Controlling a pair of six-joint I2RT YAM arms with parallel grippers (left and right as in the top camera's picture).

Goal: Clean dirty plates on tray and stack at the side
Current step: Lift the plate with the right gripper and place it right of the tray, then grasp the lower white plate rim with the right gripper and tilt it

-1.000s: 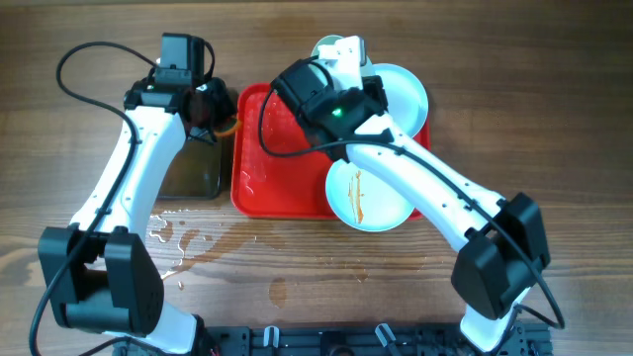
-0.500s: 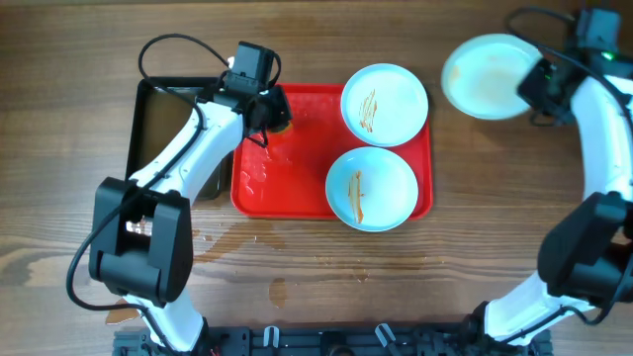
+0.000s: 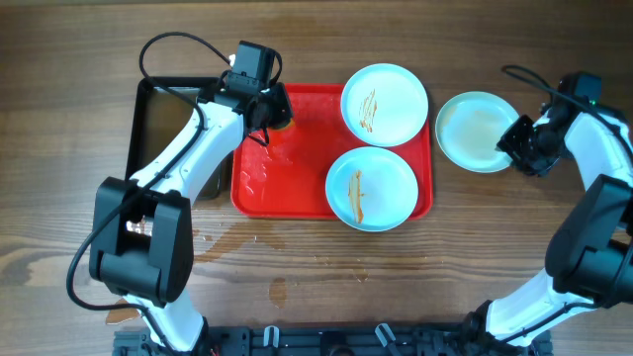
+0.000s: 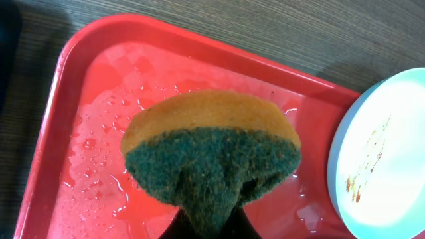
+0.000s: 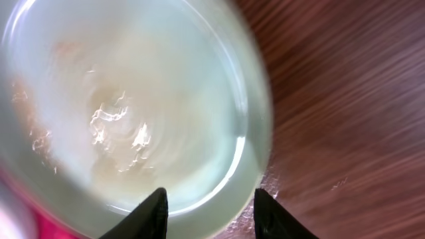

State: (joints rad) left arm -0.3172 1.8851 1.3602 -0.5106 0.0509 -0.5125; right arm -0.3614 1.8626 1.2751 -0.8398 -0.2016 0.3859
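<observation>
Brown wood is the table (image 3: 59,59) we work on. On it lies the red tray (image 3: 287,193), wet with little drops. Two dirty plates sit on the tray's right side, the far plate (image 3: 385,104) and the near plate (image 3: 371,188). Each has thin orange-brown smears. A third plate (image 3: 475,131) is off the tray, on the table just beside its right edge, and it looks a bit tan in the middle. A black pan (image 3: 148,129) sits against the tray's left side.

Our left gripper (image 3: 280,119) is over the tray's far left corner. It is squeezed tight on a sponge (image 4: 212,149), yellow on one side and green on the other.

Our right gripper (image 3: 519,148) is at the right edge of the third plate. Its fingers (image 5: 157,211) are partly open with nothing held between them. The plate looks blurry under them.
</observation>
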